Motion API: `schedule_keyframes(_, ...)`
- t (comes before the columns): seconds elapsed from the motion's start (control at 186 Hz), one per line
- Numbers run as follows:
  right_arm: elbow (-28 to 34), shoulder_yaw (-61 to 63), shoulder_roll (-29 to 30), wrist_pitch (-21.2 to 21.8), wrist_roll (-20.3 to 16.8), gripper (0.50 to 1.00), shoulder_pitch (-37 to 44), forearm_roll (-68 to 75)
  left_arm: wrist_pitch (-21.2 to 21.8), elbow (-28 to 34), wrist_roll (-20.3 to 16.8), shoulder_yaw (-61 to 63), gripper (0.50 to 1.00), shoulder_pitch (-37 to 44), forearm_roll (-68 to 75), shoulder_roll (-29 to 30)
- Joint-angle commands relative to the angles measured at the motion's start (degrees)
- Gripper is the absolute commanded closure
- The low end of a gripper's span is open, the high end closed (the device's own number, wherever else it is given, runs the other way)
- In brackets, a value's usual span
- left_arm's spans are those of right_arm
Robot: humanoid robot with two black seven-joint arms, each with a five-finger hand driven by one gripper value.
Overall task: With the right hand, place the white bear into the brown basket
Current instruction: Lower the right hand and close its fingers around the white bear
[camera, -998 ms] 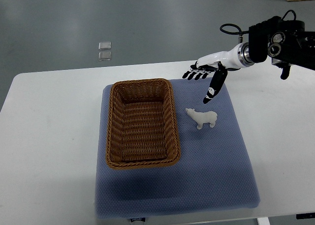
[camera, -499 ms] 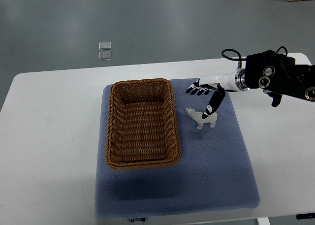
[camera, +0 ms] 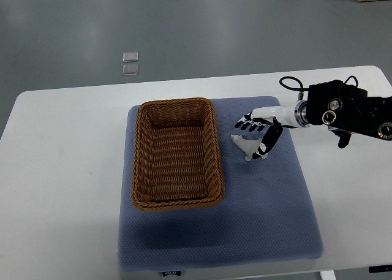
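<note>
A small white bear [camera: 247, 147] lies on the blue mat [camera: 263, 206], just right of the brown wicker basket [camera: 176, 152]. My right hand [camera: 260, 132] comes in from the right and hovers over the bear, fingers spread above its back and thumb down along its right side. The fingers are open and not closed on the bear, whose right half is partly hidden by the hand. The basket is empty. The left arm is not in view.
The mat lies on a white table [camera: 67, 170]. Two small clear squares [camera: 130, 64] lie on the grey floor beyond the table's far edge. The black forearm [camera: 349, 108] reaches over the table's right side.
My right hand has come down and toward the near side, from above the mat's far edge to right over the bear. The bear and basket have not moved.
</note>
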Motion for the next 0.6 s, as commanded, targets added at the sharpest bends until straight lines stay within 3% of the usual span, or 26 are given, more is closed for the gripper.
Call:
schedule_keyframes(0.0,0.00,0.01,0.40,-1.17,-0.07,0.656,-0.55,-0.01,-0.01,-0.07,0.00,0.00,0.500,-0.02,0.01,0.00)
schedule_keyframes(0.242,0.00,0.01,0.66,-2.05,-0.07,0.711,-1.95,-0.09,-0.01,0.02,0.00,0.00,0.500,0.07,0.01,0.00)
schedule_keyframes(0.37,0.00,0.01,0.66,-2.05,-0.07,0.781,-2.30,-0.53,-0.01,0.11,0.00,0.00,0.500,-0.02,0.01,0.00)
schedule_keyframes(0.483,0.00,0.01,0.75,-3.45,0.10,0.883,-2.57,-0.53,-0.01,0.11,0.00,0.00,0.500,-0.02,0.01,0.00)
schedule_keyframes(0.596,0.00,0.10,0.40,-4.51,0.10,0.916,-2.57,-0.53,-0.01,0.11,0.00,0.00,0.500,-0.02,0.01,0.00)
